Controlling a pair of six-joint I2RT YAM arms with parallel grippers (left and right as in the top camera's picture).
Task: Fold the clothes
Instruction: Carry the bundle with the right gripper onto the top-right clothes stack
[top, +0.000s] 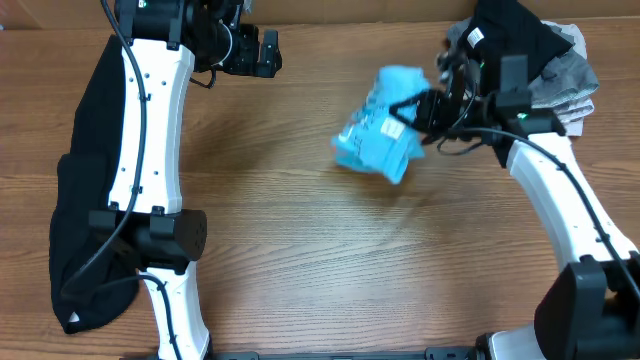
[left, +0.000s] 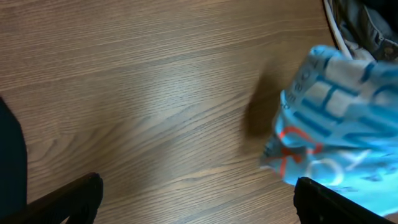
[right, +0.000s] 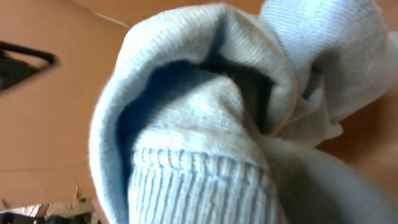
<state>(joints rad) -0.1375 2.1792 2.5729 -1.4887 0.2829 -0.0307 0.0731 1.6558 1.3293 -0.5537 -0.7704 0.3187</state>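
Nearest the robot's base, on the left, one black garment (top: 75, 210) lies along the table (top: 300, 250) edge under the left arm. Mid-table, the one light blue T-shirt (top: 382, 125) hangs bunched from the right gripper (top: 425, 105), clenched on a wad near the ribbed collar (right: 199, 186) — no flat edge in the pinch. Farther back the left gripper (top: 262, 52) is spread wide, holding nothing. At the far right corner sits one heap of clothes (top: 540, 50), black and grey at least; how many pieces I cannot tell. Likely trouble: set down from such a grip, the shirt would land crumpled or slip loose — and the other hand is well apart, too far to spread it.
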